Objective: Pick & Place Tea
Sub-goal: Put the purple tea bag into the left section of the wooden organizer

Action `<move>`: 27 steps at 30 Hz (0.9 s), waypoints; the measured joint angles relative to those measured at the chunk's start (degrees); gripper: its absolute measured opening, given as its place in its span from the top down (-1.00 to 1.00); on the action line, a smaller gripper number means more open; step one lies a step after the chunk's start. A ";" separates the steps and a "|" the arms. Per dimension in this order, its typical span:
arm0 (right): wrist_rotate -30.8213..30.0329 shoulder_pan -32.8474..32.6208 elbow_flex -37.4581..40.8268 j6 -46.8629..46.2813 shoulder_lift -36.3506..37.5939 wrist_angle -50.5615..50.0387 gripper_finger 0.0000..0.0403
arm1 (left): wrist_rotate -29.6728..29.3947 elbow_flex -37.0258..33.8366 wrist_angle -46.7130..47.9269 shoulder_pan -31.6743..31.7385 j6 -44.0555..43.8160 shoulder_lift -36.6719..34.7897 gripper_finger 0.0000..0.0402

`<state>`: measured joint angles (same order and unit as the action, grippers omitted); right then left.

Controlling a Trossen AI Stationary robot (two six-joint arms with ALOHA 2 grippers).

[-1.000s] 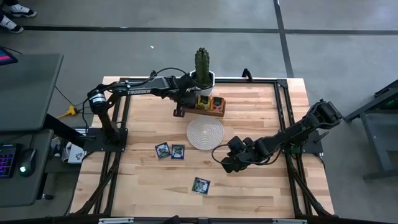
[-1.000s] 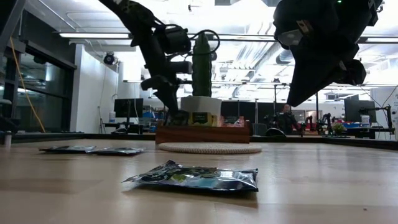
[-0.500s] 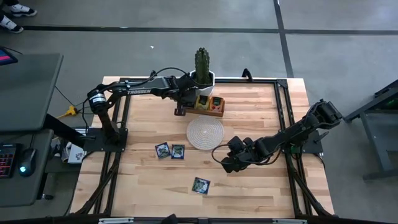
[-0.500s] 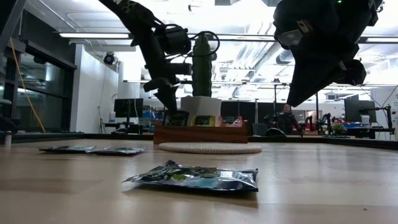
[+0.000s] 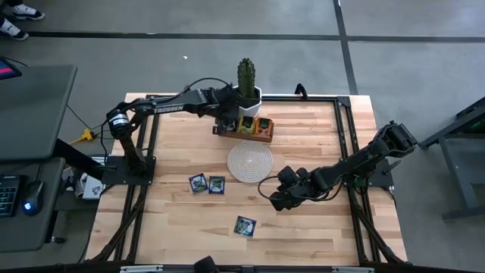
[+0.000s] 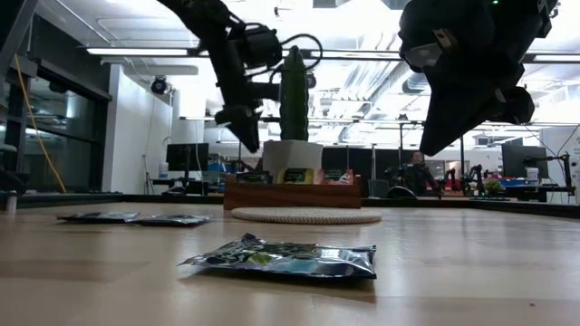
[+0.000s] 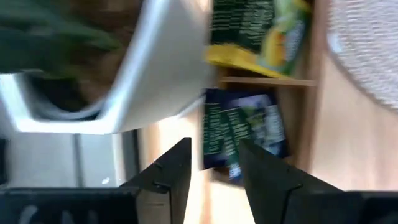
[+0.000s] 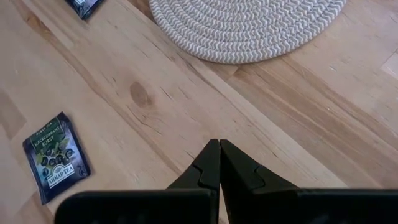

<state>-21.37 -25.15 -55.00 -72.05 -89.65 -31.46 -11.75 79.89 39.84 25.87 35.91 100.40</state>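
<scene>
L gripper (image 7: pixel 211 165) fingers apart, empty, above blue sachet (image 7: pixel 242 134) in tray (image 5: pixel 254 130) (end slot); R gripper (image 8: pixel 219 163) closed.

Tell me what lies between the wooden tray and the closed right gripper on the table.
In the high view, the round woven mat lies between the wooden tray and the right gripper. No tea sachet lies on that stretch.

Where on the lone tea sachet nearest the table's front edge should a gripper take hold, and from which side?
The sachet lies flat and alone on the bare table. Probably best to come straight down and pinch across one free edge or corner, since its flat pose gives no raised part to grasp.
</scene>
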 joint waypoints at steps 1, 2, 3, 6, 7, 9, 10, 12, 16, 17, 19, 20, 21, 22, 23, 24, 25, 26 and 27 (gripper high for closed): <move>0.12 0.00 0.00 0.00 0.00 0.00 1.00 | -1.33 1.09 0.64 0.00 0.32 0.00 0.35; 0.23 0.00 0.00 0.00 0.00 0.02 1.00 | -2.30 2.34 1.48 0.00 0.90 0.00 0.34; 0.38 0.00 0.00 0.00 0.00 0.03 1.00 | -2.65 3.64 2.41 0.00 1.34 0.00 0.34; 0.88 -0.16 0.00 1.07 0.00 1.24 1.00 | -2.37 6.01 6.53 0.02 1.63 -1.48 0.34; 0.79 -0.36 0.00 1.61 0.00 1.81 1.00 | -1.89 6.17 7.02 0.00 1.67 -2.26 0.34; 0.37 -0.99 0.00 2.03 0.00 2.59 1.00 | 0.12 5.77 7.79 0.00 1.70 -4.27 0.34; 0.10 -1.34 0.00 2.07 0.00 2.77 1.00 | 1.15 5.31 8.83 0.00 1.72 -5.32 0.34; -0.11 -2.00 0.00 2.74 0.00 2.95 1.00 | 2.42 4.05 9.14 0.00 0.91 -7.42 0.34; -0.12 -3.12 0.00 5.36 0.00 3.23 1.00 | 4.37 -1.71 8.74 -0.02 -4.40 -14.70 0.34; -0.10 -3.26 0.00 6.01 0.00 3.47 1.00 | 5.52 -3.72 8.41 -0.02 -6.01 -17.07 0.34; 0.04 -3.62 0.02 7.75 0.00 4.84 1.00 | 7.74 -8.25 7.92 -0.73 -10.09 -21.72 0.34; 0.09 -3.84 0.00 9.13 0.00 5.66 1.00 | 8.25 -10.62 5.49 -1.73 -12.79 -23.71 0.34; 0.09 -4.04 0.02 11.02 0.00 6.62 1.00 | 8.36 -13.15 3.83 -2.80 -15.27 -25.64 0.34; 0.08 -4.22 0.02 12.98 0.00 7.91 1.00 | 8.49 -15.99 3.19 -4.11 -17.74 -27.82 0.34; 0.37 -4.28 0.02 14.82 0.00 9.21 1.00 | 8.53 -18.53 3.10 -5.55 -20.39 -29.89 0.34; 0.72 -4.28 0.02 16.45 0.00 10.23 1.00 | 8.45 -20.82 1.83 -7.32 -23.25 -31.88 0.34; 1.04 -4.28 0.02 17.59 0.00 10.88 1.00 | 7.99 -22.94 -0.32 -9.27 -26.28 -33.59 0.34; 1.45 -4.28 0.02 18.46 0.00 11.55 1.00 | 7.16 -24.99 -1.94 -11.45 -29.46 -35.04 0.34; 1.83 -4.28 0.02 19.22 0.00 12.15 1.00 | 6.34 -27.22 -2.75 -13.97 -32.63 -36.34 0.34</move>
<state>-19.55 -29.43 -54.98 -52.83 -89.65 -19.31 -5.42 52.67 37.09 11.89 3.28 64.06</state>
